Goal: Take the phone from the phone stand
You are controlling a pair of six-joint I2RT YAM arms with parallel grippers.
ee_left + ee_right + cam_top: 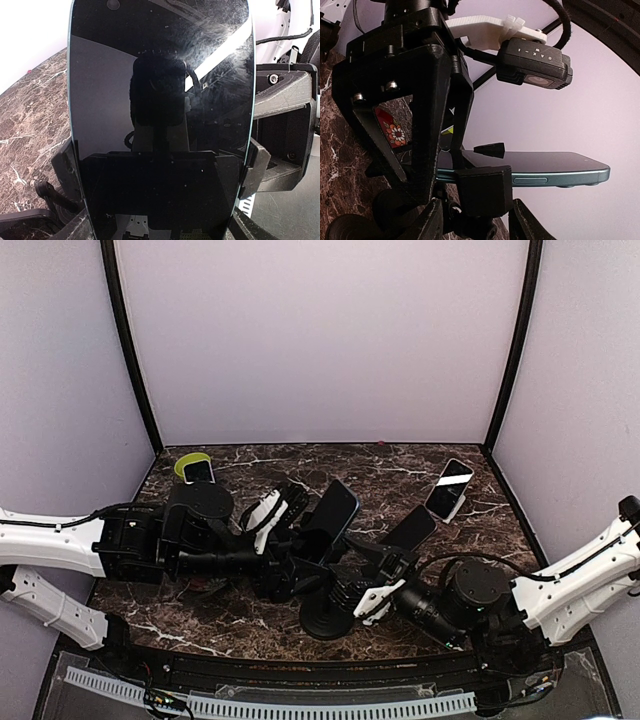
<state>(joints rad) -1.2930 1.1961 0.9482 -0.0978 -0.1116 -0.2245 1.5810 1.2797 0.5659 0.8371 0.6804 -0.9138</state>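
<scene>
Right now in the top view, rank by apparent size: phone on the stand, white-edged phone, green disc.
1. Phone on the stand, raised nearer the camera.
2. White-edged phone, propped up at far right.
3. Green disc, clearly smallest.
First two look close; nearness may explain the gap.

Closed in on three sides by plain pale-lilac walls, joined at the back corners by two black posts. Floored with a dark brown marble-patterned table, veined in white. Edged along the near side with a white slotted strip. Lit evenly and softly throughout.
</scene>
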